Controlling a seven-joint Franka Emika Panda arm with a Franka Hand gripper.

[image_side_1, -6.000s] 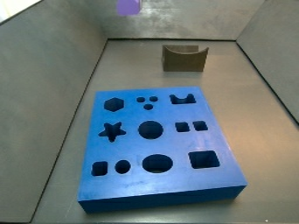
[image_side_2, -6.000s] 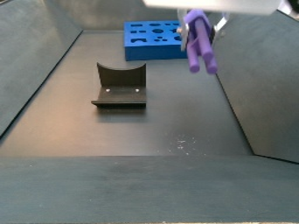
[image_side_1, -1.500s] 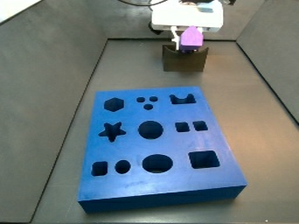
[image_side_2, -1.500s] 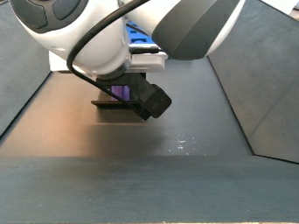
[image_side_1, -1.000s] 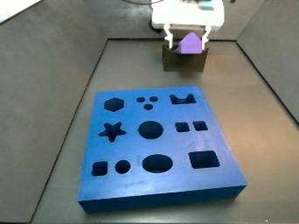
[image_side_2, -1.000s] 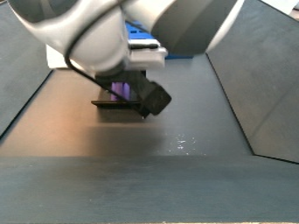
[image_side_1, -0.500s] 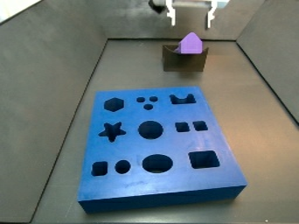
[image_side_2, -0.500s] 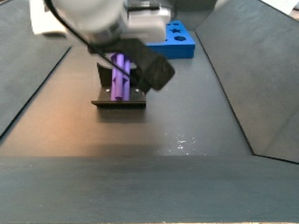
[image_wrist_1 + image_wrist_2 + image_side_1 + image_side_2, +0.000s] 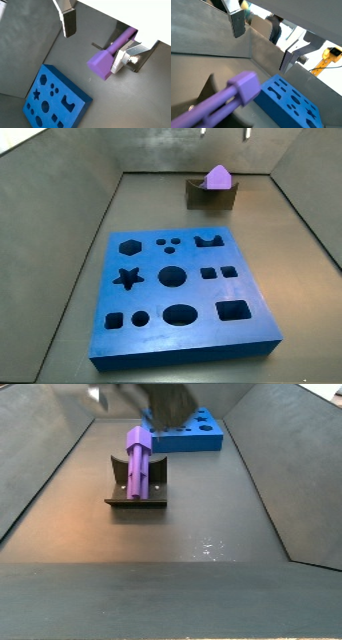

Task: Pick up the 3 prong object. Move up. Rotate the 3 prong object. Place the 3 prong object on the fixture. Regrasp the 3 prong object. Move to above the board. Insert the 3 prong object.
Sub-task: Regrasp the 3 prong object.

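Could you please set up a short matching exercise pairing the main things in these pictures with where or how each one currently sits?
Things:
1. 3 prong object
2. fixture
3. board
4. claw

States:
A. lies flat on the floor, cut-outs all empty
B. open, raised above the fixture, holding nothing
C. leans in the notch, free of the fingers
D. stands on the floor, carrying the purple piece

Pairs: 1-C, 2-D, 3-A, 4-B
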